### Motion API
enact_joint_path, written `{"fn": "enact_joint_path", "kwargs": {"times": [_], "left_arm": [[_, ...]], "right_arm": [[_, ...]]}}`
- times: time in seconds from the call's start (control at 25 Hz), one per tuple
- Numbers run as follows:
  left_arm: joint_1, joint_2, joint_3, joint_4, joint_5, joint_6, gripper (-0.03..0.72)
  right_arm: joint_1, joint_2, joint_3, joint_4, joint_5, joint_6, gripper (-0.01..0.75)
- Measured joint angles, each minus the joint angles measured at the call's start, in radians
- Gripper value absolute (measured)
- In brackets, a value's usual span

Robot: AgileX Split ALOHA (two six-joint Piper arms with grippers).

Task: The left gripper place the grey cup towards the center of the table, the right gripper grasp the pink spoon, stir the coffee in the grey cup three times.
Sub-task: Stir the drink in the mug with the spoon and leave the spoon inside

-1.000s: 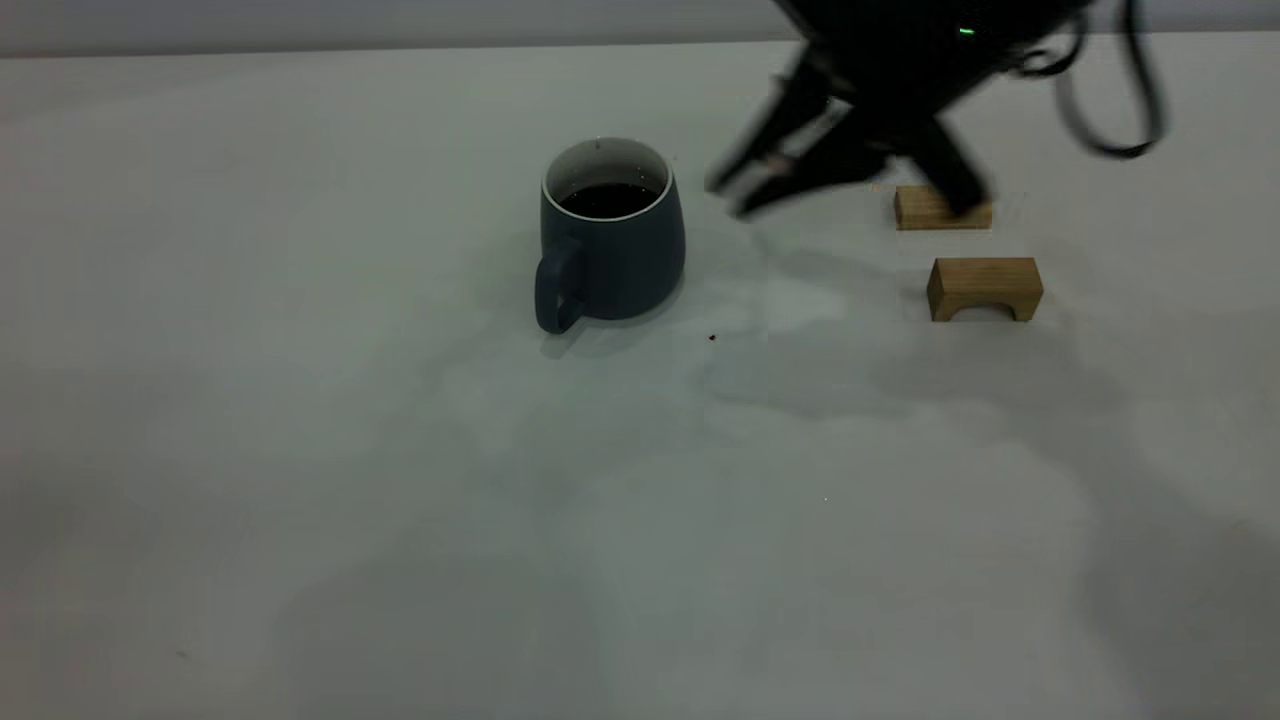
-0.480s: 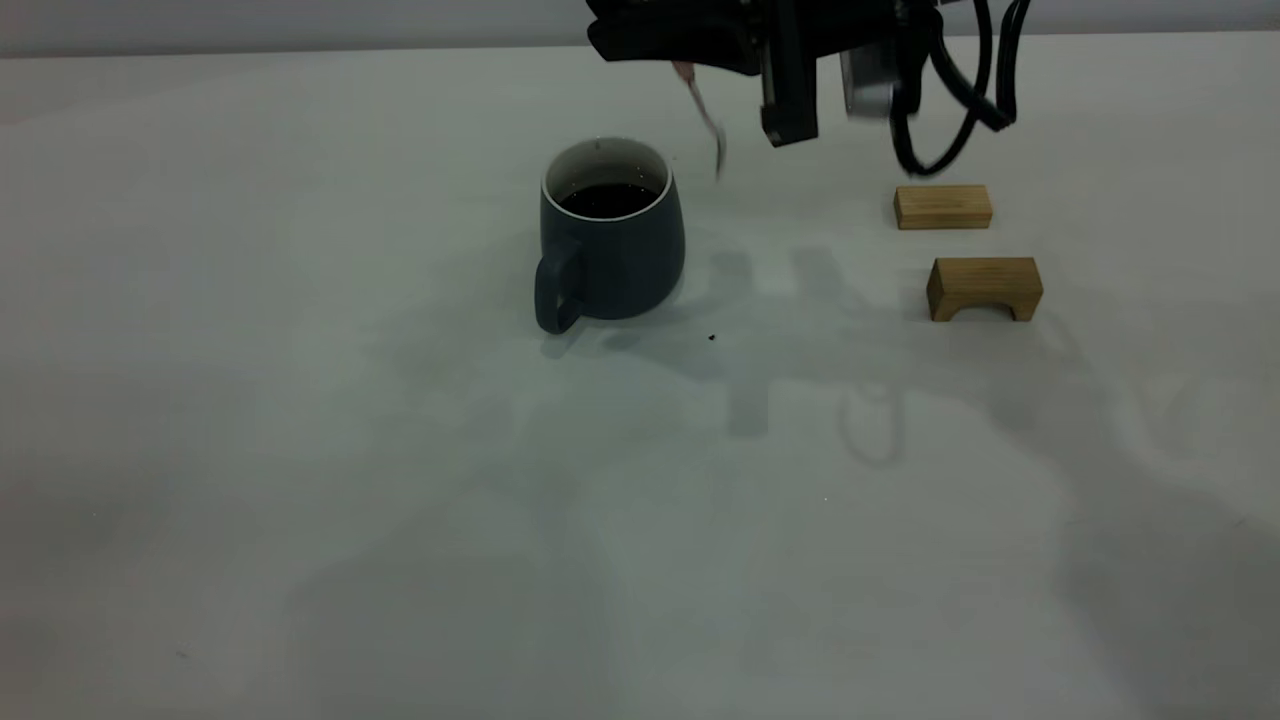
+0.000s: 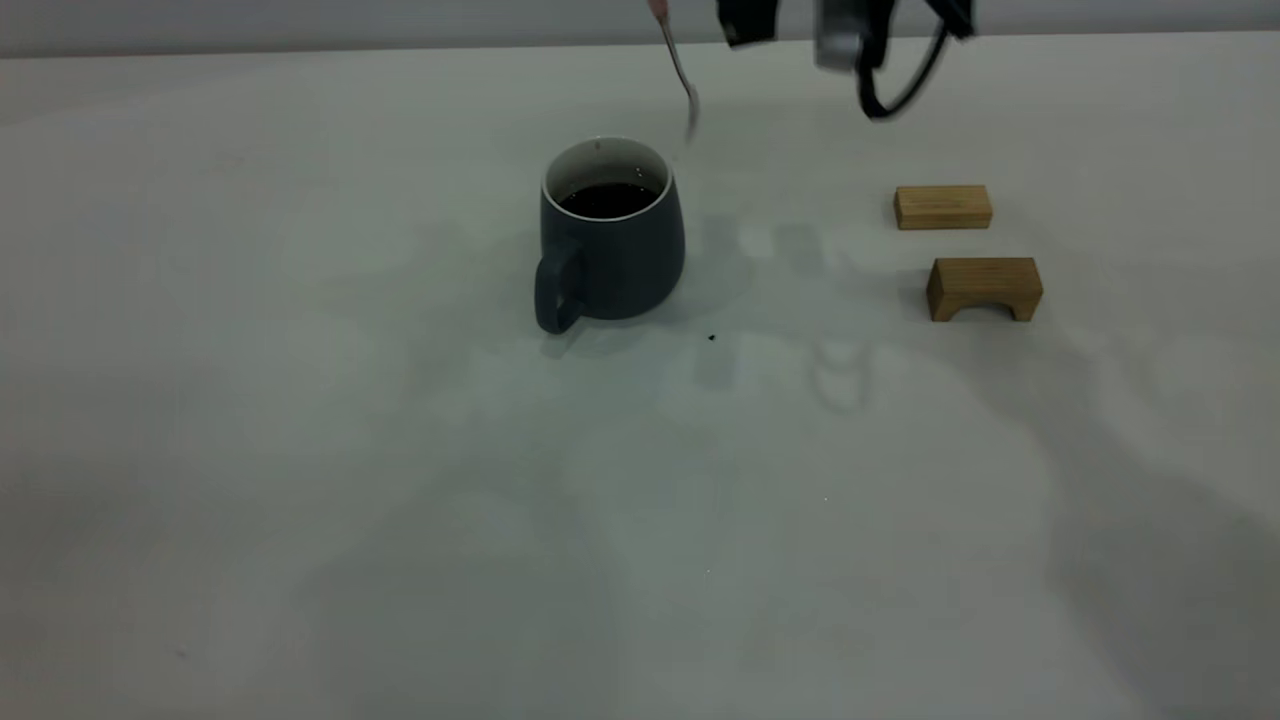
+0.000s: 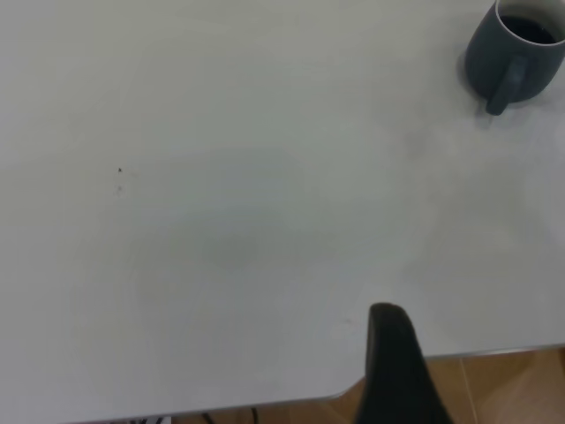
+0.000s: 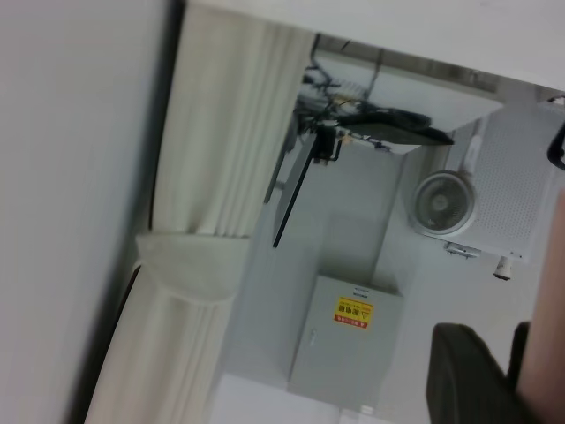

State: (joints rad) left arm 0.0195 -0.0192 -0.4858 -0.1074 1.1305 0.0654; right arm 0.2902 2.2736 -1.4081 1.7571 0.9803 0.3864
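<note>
Since half second ago, right end effector (image 3: 700, 10) rose mostly out of top edge, carrying pink spoon (image 3: 680, 70) closer to grey cup (image 3: 610, 235). Spoon hung bowl-down at 1 o'clock of cup rim, not inside. Fingers clamped on spoon handle. Cup with coffee (image 3: 606, 199) stood upright near bench (image 3: 400, 500) center, handle at 7 o'clock. Left end effector (image 4: 397, 371) parked at bench edge, well apart; gripper open, empty.
</note>
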Motion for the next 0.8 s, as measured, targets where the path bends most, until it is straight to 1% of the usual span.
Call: {"fn": "enact_joint_path", "kwargs": {"times": [0.12, 0.24, 0.48, 0.68, 0.8], "left_arm": [[0.0, 0.0, 0.0, 0.0, 0.0, 0.0, 0.528], [0.0, 0.0, 0.0, 0.0, 0.0, 0.0, 0.528], [0.0, 0.0, 0.0, 0.0, 0.0, 0.0, 0.528], [0.0, 0.0, 0.0, 0.0, 0.0, 0.0, 0.528], [0.0, 0.0, 0.0, 0.0, 0.0, 0.0, 0.528]], "right_arm": [[0.009, 0.073, -0.11, 0.002, 0.015, 0.009, 0.12], [0.03, 0.149, -0.173, 0.001, 0.037, 0.065, 0.12], [0.05, 0.233, -0.19, 0.0, 0.055, 0.099, 0.12], [0.05, 0.305, -0.191, 0.0, 0.014, 0.099, 0.12], [0.055, 0.331, -0.216, 0.004, 0.052, 0.099, 0.12]]}}
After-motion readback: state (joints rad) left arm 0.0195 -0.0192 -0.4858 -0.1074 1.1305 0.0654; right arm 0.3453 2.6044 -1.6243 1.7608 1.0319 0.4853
